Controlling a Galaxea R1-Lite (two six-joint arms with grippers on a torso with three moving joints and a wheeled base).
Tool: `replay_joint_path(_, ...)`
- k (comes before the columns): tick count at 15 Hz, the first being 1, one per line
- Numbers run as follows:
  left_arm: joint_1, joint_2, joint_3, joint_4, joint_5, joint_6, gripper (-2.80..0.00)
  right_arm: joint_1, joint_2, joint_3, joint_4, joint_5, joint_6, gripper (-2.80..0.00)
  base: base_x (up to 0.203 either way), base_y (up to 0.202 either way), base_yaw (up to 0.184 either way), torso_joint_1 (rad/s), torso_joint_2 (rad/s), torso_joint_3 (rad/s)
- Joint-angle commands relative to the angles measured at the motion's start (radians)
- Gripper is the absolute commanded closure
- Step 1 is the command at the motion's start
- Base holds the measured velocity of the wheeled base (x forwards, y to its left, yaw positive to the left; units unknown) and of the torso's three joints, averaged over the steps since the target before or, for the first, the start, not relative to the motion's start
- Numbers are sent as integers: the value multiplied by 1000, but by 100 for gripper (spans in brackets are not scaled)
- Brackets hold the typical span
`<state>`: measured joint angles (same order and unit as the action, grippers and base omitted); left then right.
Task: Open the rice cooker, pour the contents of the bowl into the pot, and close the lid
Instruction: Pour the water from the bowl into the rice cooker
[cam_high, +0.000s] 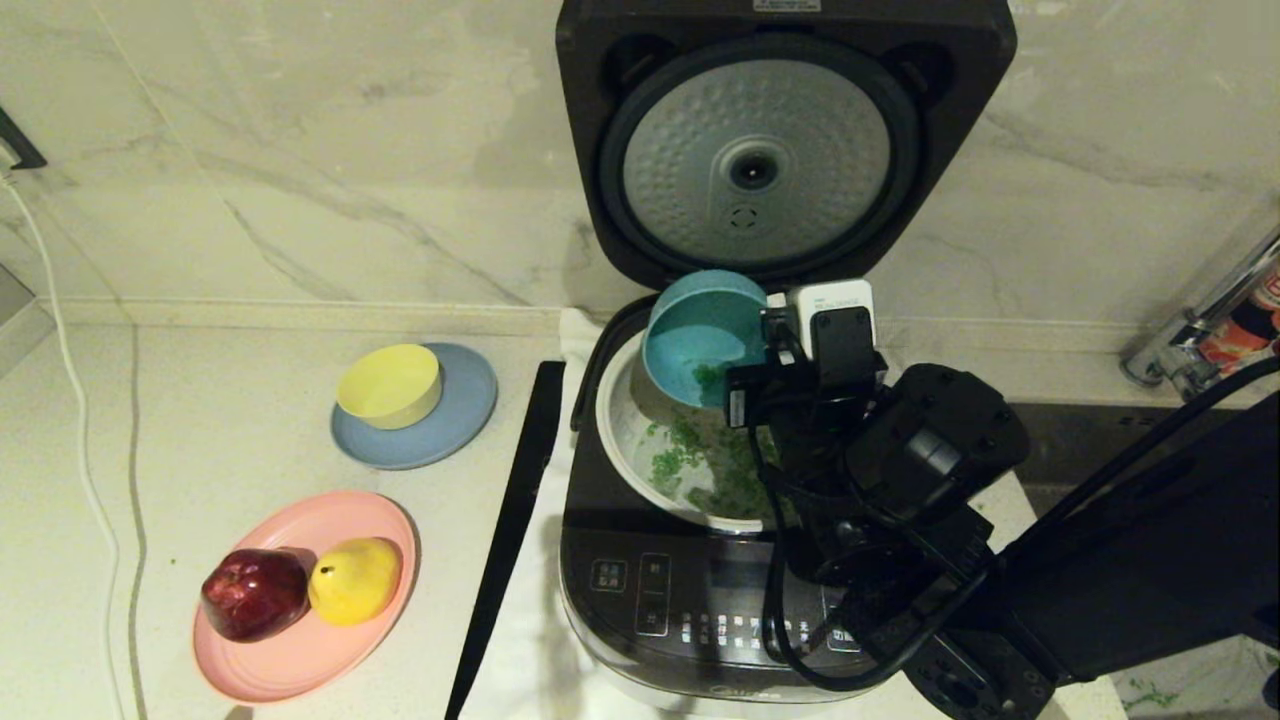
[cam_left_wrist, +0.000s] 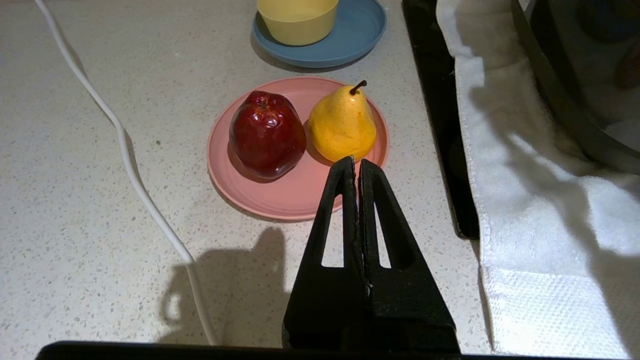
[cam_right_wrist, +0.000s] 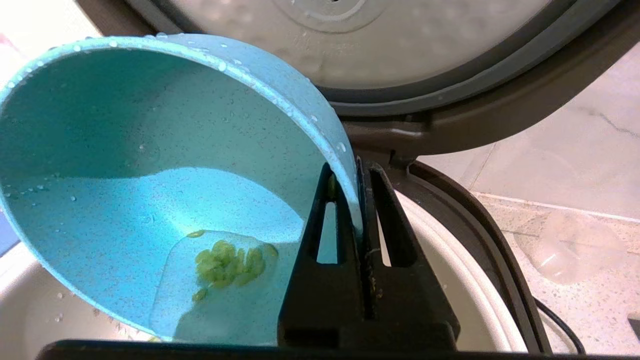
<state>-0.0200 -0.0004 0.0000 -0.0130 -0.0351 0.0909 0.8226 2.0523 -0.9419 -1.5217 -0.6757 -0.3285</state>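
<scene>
The dark grey rice cooker (cam_high: 690, 590) stands open, its lid (cam_high: 770, 150) raised at the back with the dimpled silver underside showing. My right gripper (cam_right_wrist: 352, 167) is shut on the rim of the teal-blue bowl (cam_high: 700, 335) (cam_right_wrist: 150, 200), which is held tilted over the cream-white pot (cam_high: 625, 440) (cam_right_wrist: 475, 280). A small clump of green bits (cam_right_wrist: 225, 262) sticks inside the bowl, in a little water. More green bits (cam_high: 690, 460) lie in the pot. My left gripper (cam_left_wrist: 356, 162) is shut and empty, parked above the counter near the pink plate.
A pink plate (cam_high: 300, 640) (cam_left_wrist: 295, 192) holds a red apple (cam_high: 255, 592) and a yellow pear (cam_high: 355, 578). A yellow bowl (cam_high: 390, 385) sits on a blue plate (cam_high: 455, 425). A white towel (cam_left_wrist: 540, 215) lies under the cooker. A white cable (cam_high: 80, 430) runs along the left.
</scene>
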Motion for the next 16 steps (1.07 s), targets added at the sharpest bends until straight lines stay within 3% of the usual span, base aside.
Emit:
replay_joint_path(1, 0, -1, 8, -1, 0, 0, 0, 7, 2, 3, -8, -4, -15, 0, 0, 0, 0, 0, 0, 0)
replay_joint_path(7, 0, -1, 8, -1, 0, 1, 0, 19, -69, -18, -8, -4, -55, 0, 0, 0, 0, 0, 0, 0)
replay_joint_path(16, 0, -1, 8, -1, 0, 1, 0, 16, -120, -40, -8, 23, -49, 0, 0, 0, 0, 0, 0, 0)
